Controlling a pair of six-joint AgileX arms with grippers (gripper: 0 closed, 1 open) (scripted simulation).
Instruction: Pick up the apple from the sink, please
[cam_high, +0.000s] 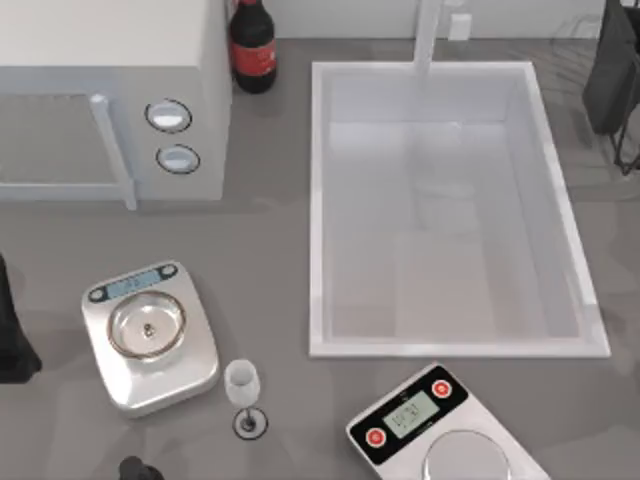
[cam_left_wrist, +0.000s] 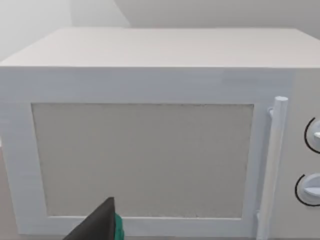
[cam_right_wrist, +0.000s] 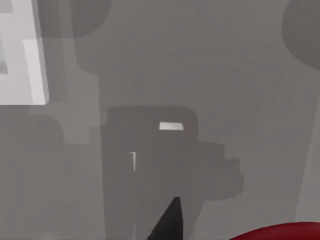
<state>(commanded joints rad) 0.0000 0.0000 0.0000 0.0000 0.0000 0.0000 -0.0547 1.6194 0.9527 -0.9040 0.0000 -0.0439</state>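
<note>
The sink (cam_high: 318, 210) is a large white basin with a faucet post at its back, and its bowl holds nothing. My right gripper (cam_high: 612, 78) hangs above the counter past the sink's front right corner. In the right wrist view a glossy red curve, the apple (cam_right_wrist: 280, 233), sits close to the camera beside a dark fingertip (cam_right_wrist: 169, 220), high over the grey counter, so the gripper is shut on it. A corner of the sink rim (cam_right_wrist: 30, 75) lies far below. My left gripper (cam_high: 12, 335) is parked at the table's left edge, facing the microwave.
A white microwave (cam_high: 110, 100) stands at the back left with a dark red-labelled bottle (cam_high: 252, 45) beside it. A silver scale (cam_high: 150, 335), a wine glass (cam_high: 243, 385) and a second scale (cam_high: 440, 425) occupy the front. A wire rack (cam_high: 585, 25) is at the back right.
</note>
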